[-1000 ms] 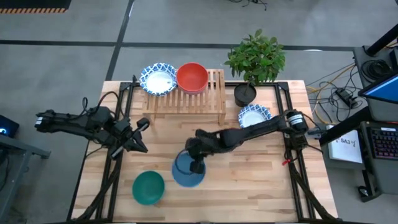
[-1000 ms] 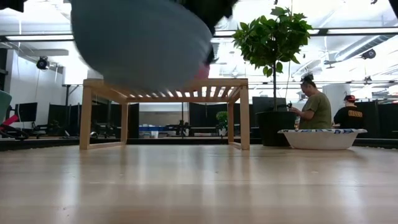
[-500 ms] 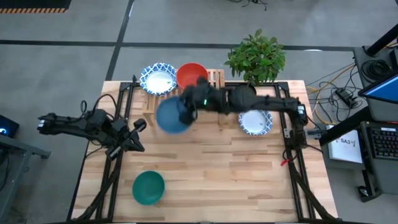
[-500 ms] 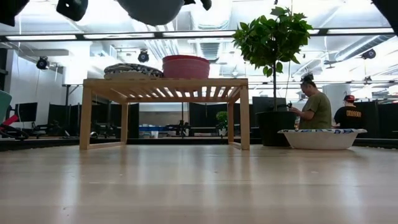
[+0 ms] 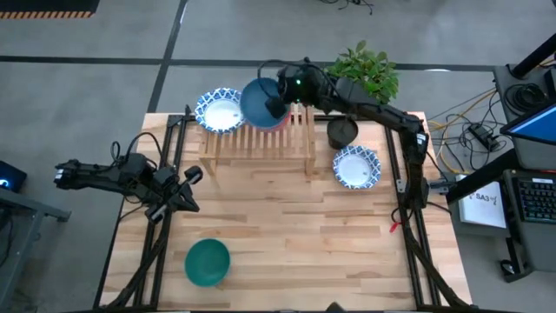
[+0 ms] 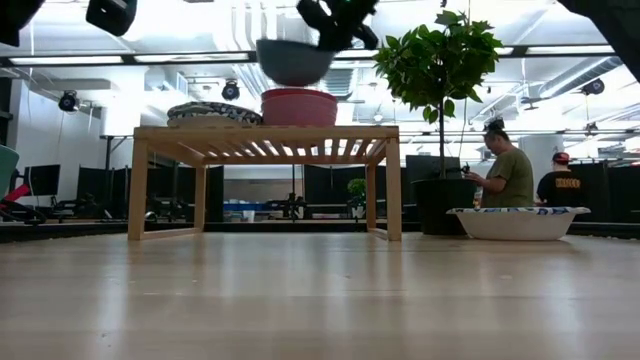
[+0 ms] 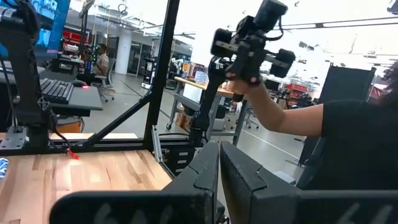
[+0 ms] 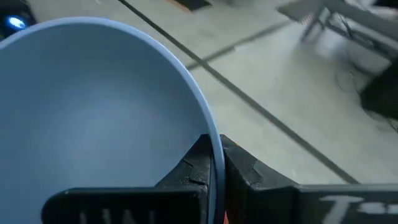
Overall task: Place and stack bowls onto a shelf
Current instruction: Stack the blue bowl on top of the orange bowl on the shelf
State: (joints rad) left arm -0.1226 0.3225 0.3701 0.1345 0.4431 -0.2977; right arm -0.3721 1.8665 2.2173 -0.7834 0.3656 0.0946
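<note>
My right gripper (image 5: 276, 104) is shut on a plain blue bowl (image 5: 259, 102) and holds it in the air over the shelf (image 5: 261, 139). In the low view the blue bowl (image 6: 292, 62) hangs just above a red bowl (image 6: 299, 106) that stands on the shelf's slatted top (image 6: 265, 132). Beside the red bowl a white bowl with a blue patterned rim (image 5: 220, 110) also stands on the slats. Another patterned bowl (image 5: 357, 167) and a green bowl (image 5: 208, 262) rest on the table. My left gripper (image 5: 193, 175) is shut and holds nothing, at the table's left side. My right gripper pinches the blue bowl's rim (image 8: 208, 134), one finger (image 8: 194, 165) inside the bowl and the other (image 8: 242, 171) outside its wall. The fingers come from the table's right, slanting a little down. The bowl is lifted clear, its opening up, over the red bowl.
A potted plant in a black pot (image 5: 342, 132) stands just right of the shelf, under my right arm. A person's arm and hand with a handle device (image 7: 267, 106) show beyond the table in the left wrist view. People sit in the room behind (image 6: 507, 170).
My right gripper has carried the blue bowl up from the middle of the table toward the far edge. It has swung over the shelf and the bowl now hangs above the red bowl. It has stayed shut on the rim throughout.
</note>
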